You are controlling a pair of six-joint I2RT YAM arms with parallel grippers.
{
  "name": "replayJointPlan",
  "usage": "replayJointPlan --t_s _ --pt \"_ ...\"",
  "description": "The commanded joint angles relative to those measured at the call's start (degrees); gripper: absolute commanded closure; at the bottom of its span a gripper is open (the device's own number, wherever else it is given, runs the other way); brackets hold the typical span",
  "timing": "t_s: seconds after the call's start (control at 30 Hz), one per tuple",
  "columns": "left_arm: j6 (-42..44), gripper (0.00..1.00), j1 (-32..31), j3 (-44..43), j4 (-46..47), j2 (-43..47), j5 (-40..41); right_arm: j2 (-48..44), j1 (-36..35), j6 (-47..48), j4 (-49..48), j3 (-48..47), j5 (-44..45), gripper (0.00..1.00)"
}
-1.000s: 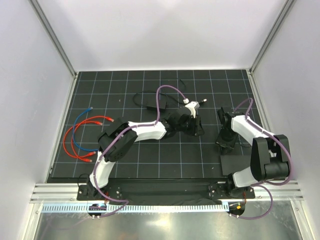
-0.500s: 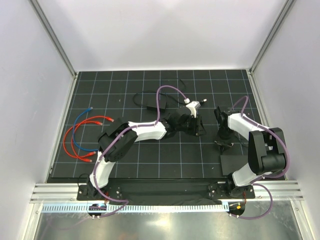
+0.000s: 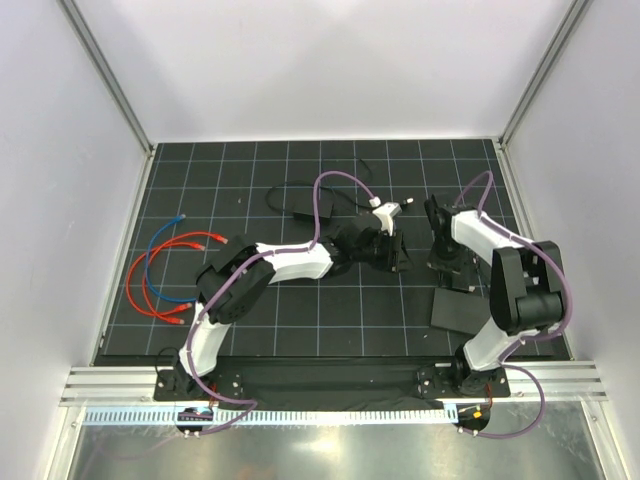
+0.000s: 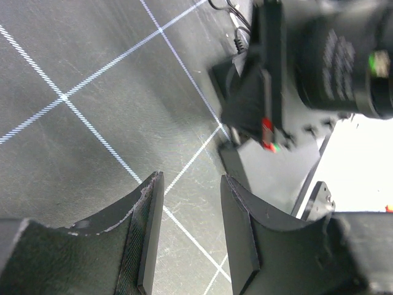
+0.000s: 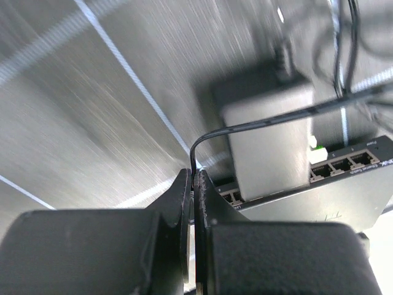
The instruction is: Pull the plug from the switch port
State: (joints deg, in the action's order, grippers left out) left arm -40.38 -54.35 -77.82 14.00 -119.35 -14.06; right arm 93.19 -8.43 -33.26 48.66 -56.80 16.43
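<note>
The plug belongs to the switch (image 5: 350,184), which lies just ahead of the right gripper (image 5: 194,184), but blur hides its body. It is probably small, stiff and snug, so it is better taken by its shell than by the thin, soft cord (image 5: 245,126). Only the right wrist view shows that gripper pinched onto the cord. The left gripper (image 4: 190,196) stands apart, empty.

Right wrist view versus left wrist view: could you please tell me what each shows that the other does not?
Only the right wrist: the switch's row of sockets, and the right gripper shut on a thin black cord. Only the left wrist: the open left gripper and part of the right arm. Both: the black gridded mat, the flat matte-black switch and a boxy power brick.
</note>
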Motion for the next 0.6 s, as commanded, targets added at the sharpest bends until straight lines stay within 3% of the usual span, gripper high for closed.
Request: replayJointPlan --t_s 0.0,0.57 --pt "-0.5 0.54 0.3 -2.2 2.3 -0.3 -1.8 2.3 -0.4 0.1 -2.3 -4.9 1.9 0.99" --pt "1.0 0.48 -1.2 -4.9 -0.3 -3.1 0.0 7.5 -0.2 -1.1 -4.5 -11.7 -2.5 0.96"
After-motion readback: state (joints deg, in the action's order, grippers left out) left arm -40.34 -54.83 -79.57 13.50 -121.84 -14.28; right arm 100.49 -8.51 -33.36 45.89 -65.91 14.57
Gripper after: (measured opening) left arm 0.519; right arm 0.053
